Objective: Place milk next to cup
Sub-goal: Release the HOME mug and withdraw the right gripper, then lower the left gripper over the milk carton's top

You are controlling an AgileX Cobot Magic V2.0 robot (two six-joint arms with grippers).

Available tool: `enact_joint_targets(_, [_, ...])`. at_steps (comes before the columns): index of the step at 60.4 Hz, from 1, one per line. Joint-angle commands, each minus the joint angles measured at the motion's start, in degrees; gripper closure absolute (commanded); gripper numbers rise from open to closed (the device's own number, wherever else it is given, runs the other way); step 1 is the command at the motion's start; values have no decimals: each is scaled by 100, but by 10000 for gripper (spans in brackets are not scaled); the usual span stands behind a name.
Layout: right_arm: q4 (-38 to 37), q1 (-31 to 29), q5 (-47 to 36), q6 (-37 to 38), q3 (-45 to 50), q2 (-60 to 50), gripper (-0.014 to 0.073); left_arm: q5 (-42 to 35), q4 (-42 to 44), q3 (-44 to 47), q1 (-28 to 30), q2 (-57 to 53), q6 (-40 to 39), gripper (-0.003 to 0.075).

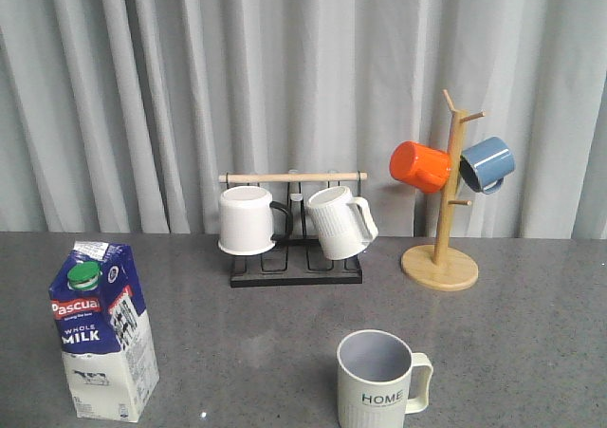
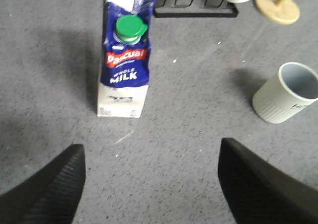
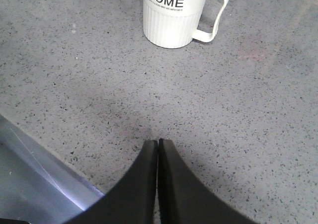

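Observation:
The milk (image 1: pixel 102 328) is a tall dark-blue and white carton with a green cap. It stands upright at the front left of the grey table and shows in the left wrist view (image 2: pixel 124 65). The cup (image 1: pixel 377 382), cream-white with "HOME" lettering, stands at the front centre-right, its handle to the right. It shows in the left wrist view (image 2: pixel 287 93) and the right wrist view (image 3: pixel 174 14). My left gripper (image 2: pixel 151 157) is open and empty, short of the milk. My right gripper (image 3: pixel 158 142) is shut and empty, short of the cup. Neither gripper shows in the front view.
A black rack (image 1: pixel 296 267) with two white mugs (image 1: pixel 247 221) stands at the back centre. A wooden mug tree (image 1: pixel 440 262) at the back right holds an orange mug (image 1: pixel 421 166) and a blue mug (image 1: pixel 487 163). The table's metal edge (image 3: pixel 35 184) lies near my right gripper.

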Motion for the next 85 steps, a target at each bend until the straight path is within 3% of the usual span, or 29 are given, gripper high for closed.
enact_joint_targets(1, [48,-20,-374,-14,-145,2,599,-124,-173,-430,-38,135,93,177])
enact_joint_targets(14, [69,-20,-374,-8,-145,2,599,782,-144,-1698,-38,999,301,159])
enact_joint_targets(39, [90,-20,-369,-9,-145,2,599,942,-313,-3745,-38,2525,235,146])
enact_joint_targets(85, [84,-20,-325,-9,-145,2,599,944,-302,-3794,-38,4130,253,148])
